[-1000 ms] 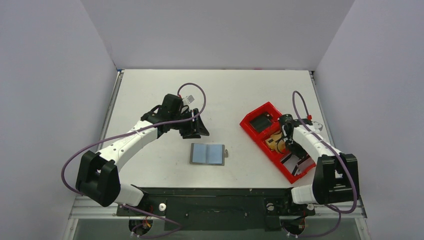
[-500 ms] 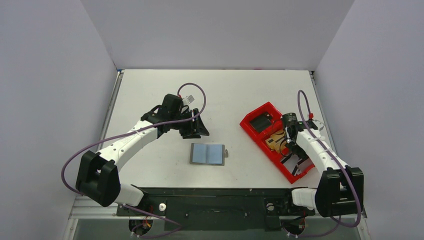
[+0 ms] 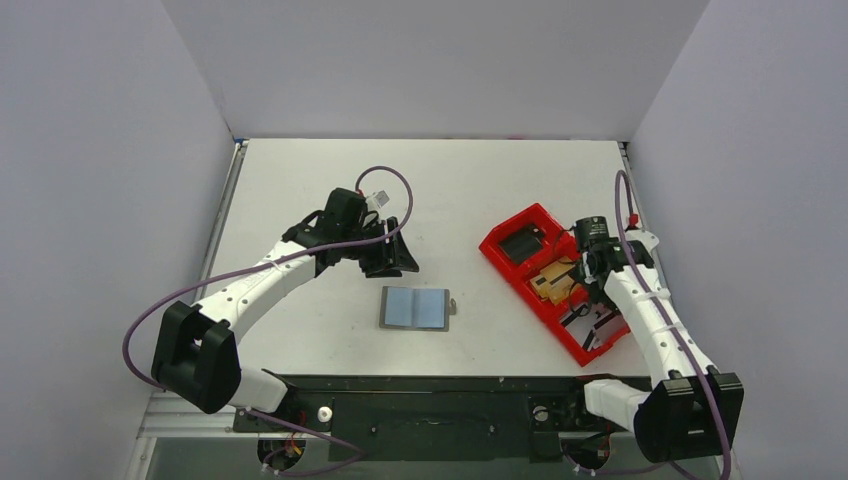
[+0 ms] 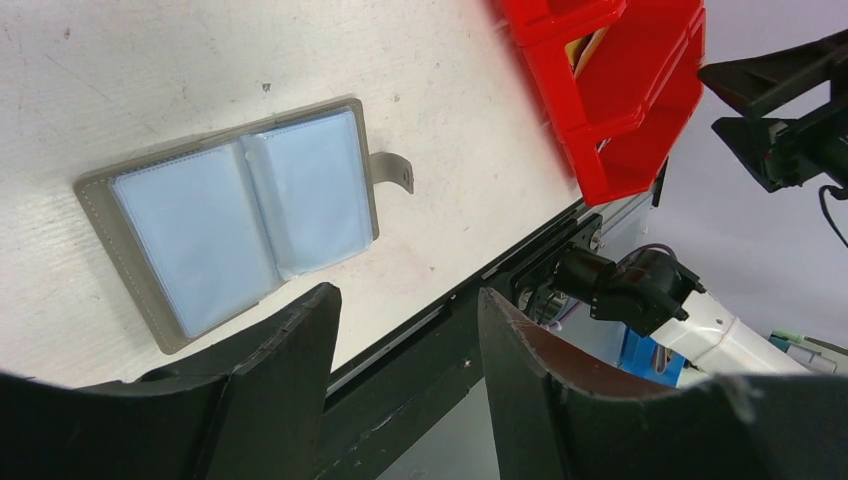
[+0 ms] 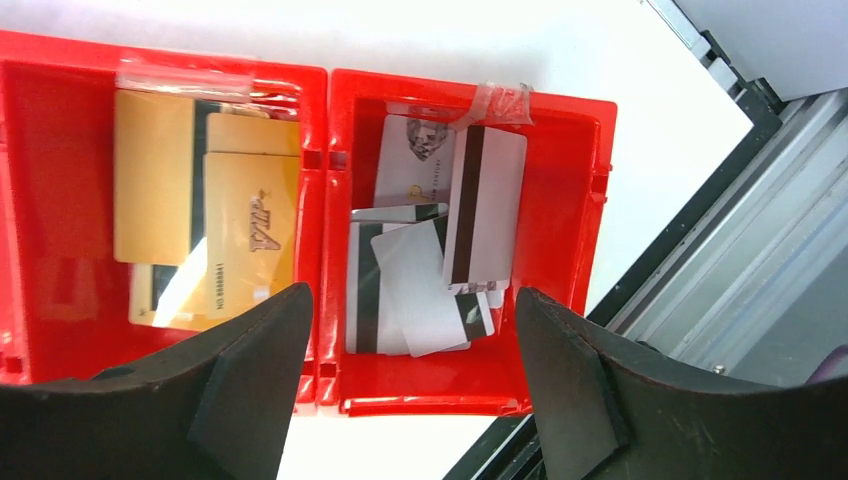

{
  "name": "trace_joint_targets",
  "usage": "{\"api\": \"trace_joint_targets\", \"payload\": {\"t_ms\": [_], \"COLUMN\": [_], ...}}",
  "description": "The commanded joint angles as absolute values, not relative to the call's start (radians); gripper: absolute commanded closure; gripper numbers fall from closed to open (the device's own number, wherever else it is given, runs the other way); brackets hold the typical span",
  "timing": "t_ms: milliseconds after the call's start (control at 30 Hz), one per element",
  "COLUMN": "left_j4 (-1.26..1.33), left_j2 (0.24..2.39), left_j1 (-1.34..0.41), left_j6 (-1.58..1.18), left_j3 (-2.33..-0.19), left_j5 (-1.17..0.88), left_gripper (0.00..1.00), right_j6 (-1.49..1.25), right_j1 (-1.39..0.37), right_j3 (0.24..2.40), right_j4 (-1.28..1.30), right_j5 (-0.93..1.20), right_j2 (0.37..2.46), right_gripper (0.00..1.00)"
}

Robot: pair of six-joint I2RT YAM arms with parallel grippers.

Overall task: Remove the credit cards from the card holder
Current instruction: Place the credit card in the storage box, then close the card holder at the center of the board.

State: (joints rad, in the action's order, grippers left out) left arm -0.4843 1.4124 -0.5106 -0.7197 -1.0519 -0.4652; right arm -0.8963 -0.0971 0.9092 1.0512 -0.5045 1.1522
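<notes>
While the card holder [image 3: 416,308] lies open, seemingly empty, by the near edge of the table [image 3: 330,180], the left gripper [image 4: 408,295] and right gripper [image 5: 410,295] gape empty, the latter over the red tray [image 5: 322,120] near the right edge, where the credit cards [image 5: 210,190] collect.

A: Ahead of the left gripper [image 4: 405,300], card holder [image 4: 228,225]: taupe-grey shell and tab, pale blue-grey pockets.
B: Noted. Beneath the right gripper [image 5: 410,300], tray [image 5: 322,150]: red. Left of its centre, credit cards [image 5: 160,180]: gold-orange, one dark band.
A: Between its jaws, white cards [image 5: 420,270]: black stripes. Both grippers black; table [image 4: 150,80] white, faintly speckled.
</notes>
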Motion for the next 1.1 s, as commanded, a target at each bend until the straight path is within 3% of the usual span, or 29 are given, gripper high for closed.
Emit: {"api": "trace_joint_targets", "payload": {"t_ms": [0, 233, 433, 700, 1067], "left_j4": [-0.476, -0.505, -0.512, -0.489, -0.418], "left_j2": [1.409, 1.404, 1.407, 1.427, 1.48], "left_j1": [-0.516, -0.517, -0.517, -0.515, -0.515], "left_j6": [-0.696, -0.693, -0.686, -0.694, -0.696], "left_j3": [-1.086, -1.068, -1.006, -0.905, -0.842], "left_j5": [-0.443, -0.353, -0.276, -0.214, -0.24], "left_gripper": [0.49, 0.49, 0.49, 0.53, 0.65], "right_j6": [-0.868, -0.836, -0.899, -0.924, -0.941], "right_j1": [-0.1, -0.204, -0.499, -0.809, -0.931], "right_j3": [0.971, 1.03, 1.099, 1.113, 1.155], "right_j4": [1.082, 1.059, 0.983, 0.69, 0.526], "right_j5": [-0.488, -0.419, -0.413, -0.231, -0.131], "right_j2": [1.101, 1.045, 1.135, 1.347, 1.587], "right_gripper": [0.3, 0.28, 0.29, 0.33, 0.42]}}
